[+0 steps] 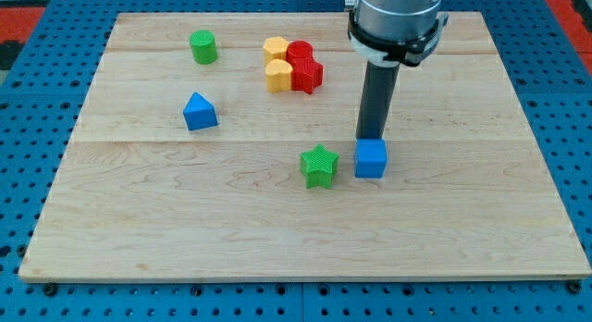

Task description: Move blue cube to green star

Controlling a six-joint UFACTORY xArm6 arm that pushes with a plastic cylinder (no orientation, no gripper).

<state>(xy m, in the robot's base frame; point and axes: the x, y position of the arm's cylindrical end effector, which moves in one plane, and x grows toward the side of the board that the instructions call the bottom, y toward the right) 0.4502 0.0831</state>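
Observation:
The blue cube sits on the wooden board, right of centre. The green star lies just to its left, with a small gap between them. My tip is at the cube's top edge in the view, right behind it and touching or nearly touching it. The dark rod rises from there to the arm at the view's top.
A blue triangular block lies at the left. A green cylinder is at the upper left. Two yellow blocks and two red blocks cluster at the top centre. The board's edge runs along the bottom.

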